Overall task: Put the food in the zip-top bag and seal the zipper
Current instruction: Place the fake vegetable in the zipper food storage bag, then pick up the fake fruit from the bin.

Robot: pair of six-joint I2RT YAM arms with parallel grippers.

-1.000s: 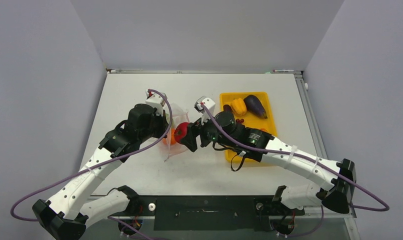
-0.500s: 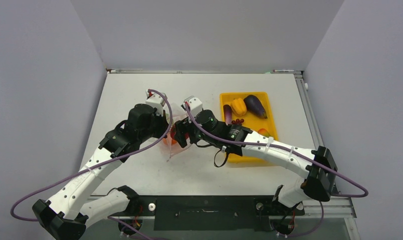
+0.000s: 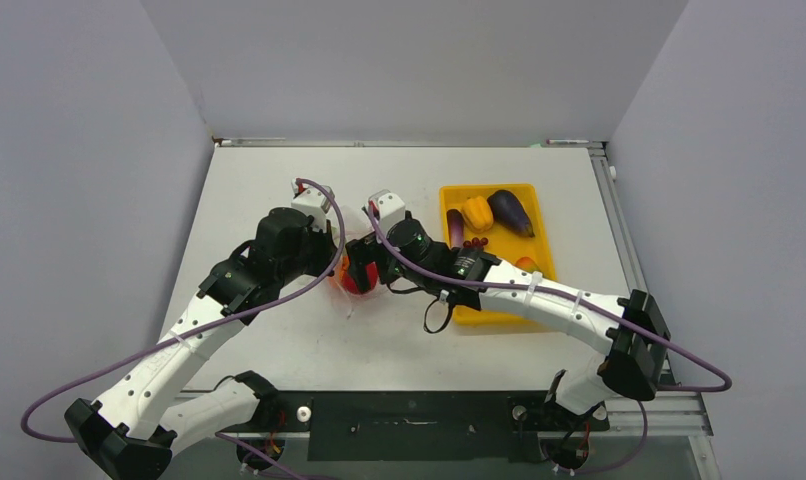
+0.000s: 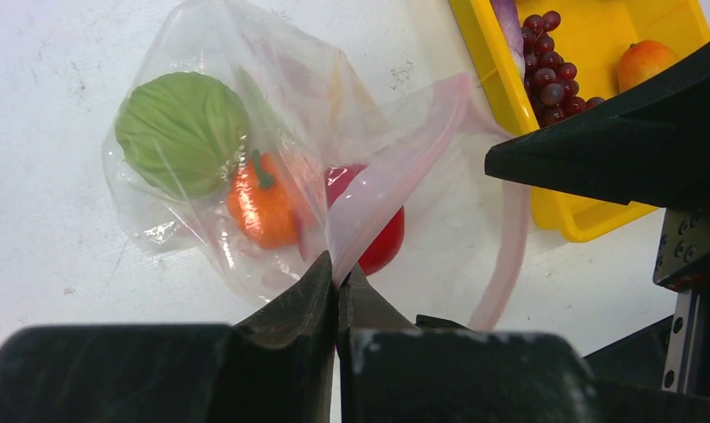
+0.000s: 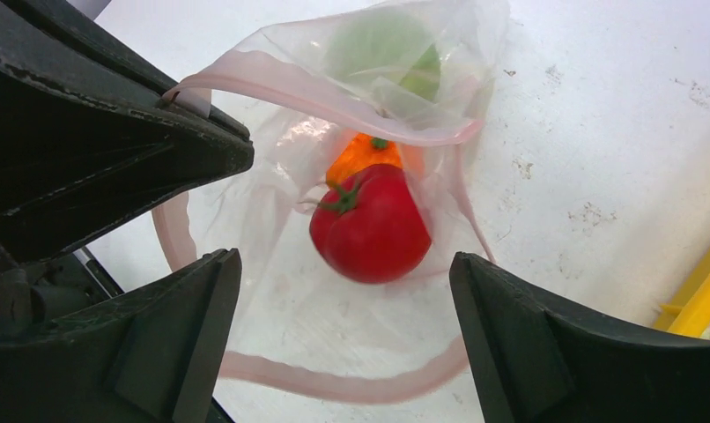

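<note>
Shows a white table (image 3: pixel 279 190) from above, w/ wrist views for detail. Places a yellow tray (image 3: pixel 489 187) right of centre. Finds the zip-top bag (image 4: pixel 334 97) lying on the table near the tray's left side, mouth gaping toward the right gripper (image 5: pixel 344 260). Has that gripper spread wide over the mouth, grasping nothing, its fingers (image 5: pixel 528 352) well clear of the food below. Has the left gripper (image 4: pixel 336 273) clenched tight on the bag's near mouth edge, pinching the zipper (image 4: pixel 395 167) and apparently holding that lip up.

Done so far, as seen through the plastic:
- green cabbage (image 4: pixel 182 128), deepest in;
- orange piece w/ green stem (image 5: pixel 365 154), next;
- red tomato (image 5: pixel 369 225), just inside the mouth and slightly blurred. Cannot tell if fully at rest.

Left to do, judging by the tray: eggplant (image 3: pixel 511 210), yellow pepper (image 3: pixel 477 212), grape bunch (image 4: pixel 545 75) and a small orange fruit (image 4: pixel 644 60) — none yet bagged. Puts loading at approx. halfway, by est. only. Leaves the zipper wholly unsealed, w/ its two pink halves parted in a wide loop. Calls for closing last, presumably after emptying the tray.
</note>
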